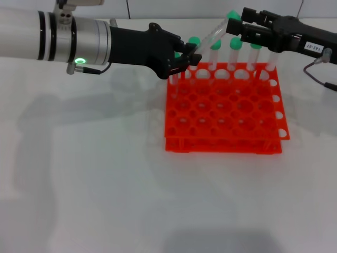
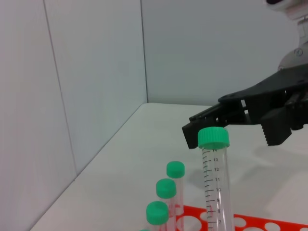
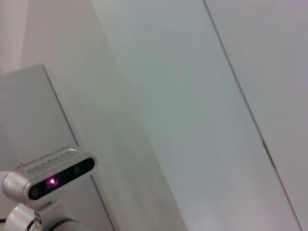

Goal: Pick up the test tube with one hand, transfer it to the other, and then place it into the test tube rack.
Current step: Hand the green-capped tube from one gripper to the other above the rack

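Note:
The test tube (image 1: 213, 34), clear with a green cap, is tilted above the back edge of the orange-red rack (image 1: 226, 105). My left gripper (image 1: 185, 57), on the silver-white forearm, is shut on the tube's lower end. My right gripper (image 1: 238, 26), on the black labelled arm, is open right at the tube's cap (image 1: 231, 16). In the left wrist view the tube (image 2: 216, 183) is held up clear of the rack (image 2: 250, 224), and the right gripper (image 2: 233, 134) spreads open just behind the cap. I cannot tell whether it touches the cap. The right wrist view shows none of these.
Several other green-capped tubes (image 1: 236, 45) stand in the rack's back row, close under both grippers; three of their caps (image 2: 165, 187) show in the left wrist view. The rack sits on a white table (image 1: 95, 174), with a wall close behind.

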Controlling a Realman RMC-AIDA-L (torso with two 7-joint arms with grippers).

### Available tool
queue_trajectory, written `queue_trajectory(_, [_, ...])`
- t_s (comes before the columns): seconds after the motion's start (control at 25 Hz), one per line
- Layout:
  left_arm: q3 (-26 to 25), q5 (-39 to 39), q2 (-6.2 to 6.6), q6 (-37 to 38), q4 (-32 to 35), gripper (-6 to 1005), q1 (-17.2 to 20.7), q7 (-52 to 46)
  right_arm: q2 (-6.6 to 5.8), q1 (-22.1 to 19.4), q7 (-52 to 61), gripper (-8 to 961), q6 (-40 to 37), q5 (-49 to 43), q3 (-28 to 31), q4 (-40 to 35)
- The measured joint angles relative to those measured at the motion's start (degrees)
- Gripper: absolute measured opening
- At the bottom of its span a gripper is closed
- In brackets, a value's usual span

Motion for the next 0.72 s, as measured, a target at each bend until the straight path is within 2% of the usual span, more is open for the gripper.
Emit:
queue_trajectory(0.28, [0.0,-0.2,-0.28,0.0,0.1,290,-0.1,0.4,0.58,0.3,-4.6,739,-0.4,5.0,-0.5,5.1])
queue_trajectory(0.4, [0.0,-0.2,-0.49,-0.1,0.1,293,-0.1,0.4,0.64,0.5,-6.5,738,-0.4,8.3,-2.6,7.0])
queue_trajectory(0.72, [0.0,0.1,-0.56,-0.2,0.1,300,-0.2,0.6,0.64,0.6,-8.2,735,0.0,12.6,-6.2,7.9])
